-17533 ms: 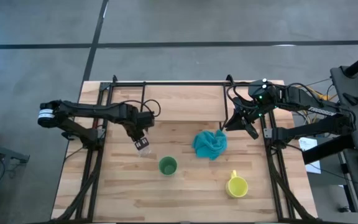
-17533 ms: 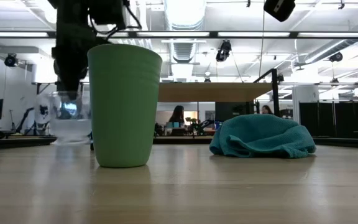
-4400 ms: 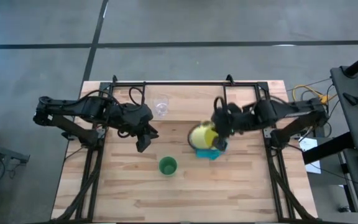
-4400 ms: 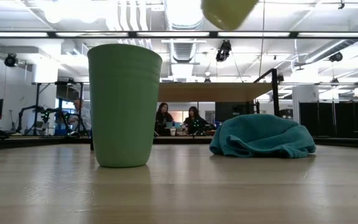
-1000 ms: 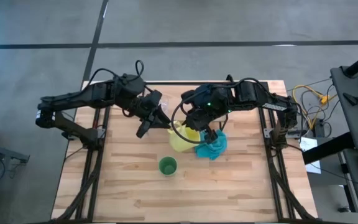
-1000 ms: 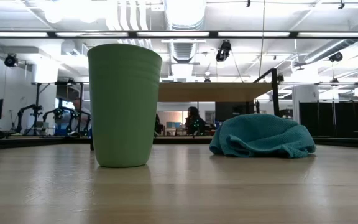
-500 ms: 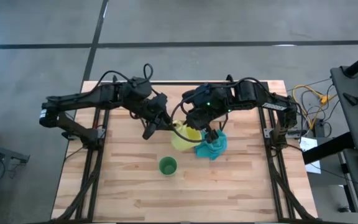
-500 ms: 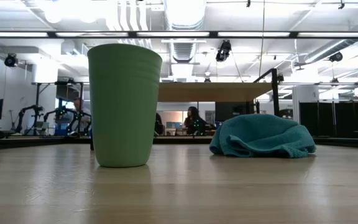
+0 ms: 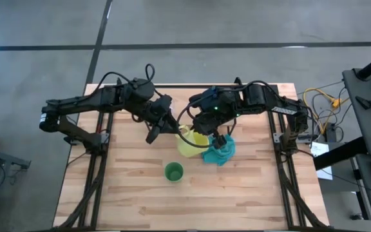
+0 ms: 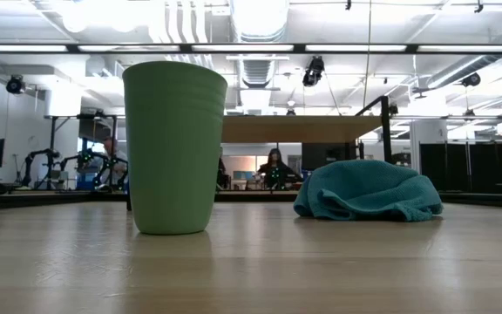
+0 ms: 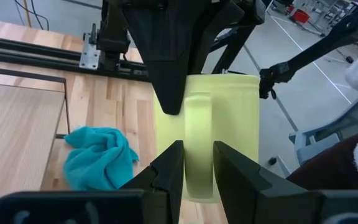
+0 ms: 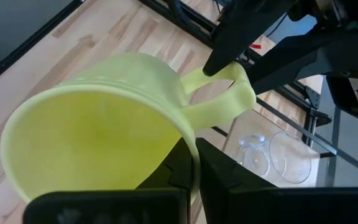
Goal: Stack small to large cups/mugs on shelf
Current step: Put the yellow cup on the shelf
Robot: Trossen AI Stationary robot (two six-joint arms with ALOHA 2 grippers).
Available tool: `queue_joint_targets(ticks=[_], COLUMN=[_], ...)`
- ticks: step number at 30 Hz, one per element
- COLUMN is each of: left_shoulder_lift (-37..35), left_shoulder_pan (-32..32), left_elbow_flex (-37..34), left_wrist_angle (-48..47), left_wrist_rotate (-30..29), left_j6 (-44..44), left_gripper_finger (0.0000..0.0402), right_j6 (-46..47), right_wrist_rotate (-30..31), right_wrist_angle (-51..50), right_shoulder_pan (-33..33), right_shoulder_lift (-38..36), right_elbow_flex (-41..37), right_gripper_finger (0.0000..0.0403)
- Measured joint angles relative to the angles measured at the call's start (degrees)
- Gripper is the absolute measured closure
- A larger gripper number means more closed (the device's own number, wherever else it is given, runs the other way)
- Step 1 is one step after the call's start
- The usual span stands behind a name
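Note:
The yellow mug [image 9: 192,142] hangs tilted in the air above the teal cloth, its handle [image 9: 184,131] toward my left arm. My right gripper [image 9: 206,132] is shut on its rim. My left gripper [image 9: 166,127] has come in from the table's left and has the handle between its open fingers. The green cup [image 9: 174,171] stands upright on the table nearer the front edge, and it looms large in the low view [image 10: 174,146]. The clear glass cup [image 12: 288,155] stands on the light-wood shelf [image 9: 198,100]; in the high view my left arm hides it. My left gripper has the mug's handle [image 11: 197,134] between its two fingers [image 11: 169,165], which lie across the loop, coming about level from the table's left. My right gripper [image 12: 194,158] has the mug's rim [image 12: 188,140] beside the handle, one finger inside and one outside. The mug is lifted clear and tilted.
The teal cloth [image 9: 219,149] lies crumpled on the table under the mug and my right gripper, and shows in the low view [image 10: 369,190]. The shelf's black frame [image 9: 172,86] runs along the table's far part. Bare wood lies along the near half around the green cup.
My left gripper has moved toward the table's right, up to the mug's handle, and has stayed there for the last half second. The mug and my right gripper have kept still.

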Motion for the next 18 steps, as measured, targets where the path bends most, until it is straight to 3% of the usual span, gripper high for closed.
queue_joint_targets(ticks=[5,11,18], left_shoulder_lift=[0.0,0.02,0.02], left_shoulder_pan=[0.0,0.0,0.0], left_elbow_flex=[0.0,0.0,0.0], left_wrist_angle=[0.0,-0.19,-0.22], left_wrist_rotate=[0.0,-0.59,-2.26], left_j6=[0.04,1.56,3.33], left_gripper_finger=[0.0332,0.0371,0.0372], right_j6=[-0.05,0.11,2.75], right_wrist_rotate=[-0.01,0.04,0.03], right_wrist_angle=[-0.24,-0.28,-0.13], right_shoulder_pan=[0.0,0.03,-0.02], right_shoulder_lift=[0.0,0.0,-0.02], right_elbow_flex=[0.0,-0.04,-0.04], right_gripper_finger=[0.0394,0.0394,0.0387])
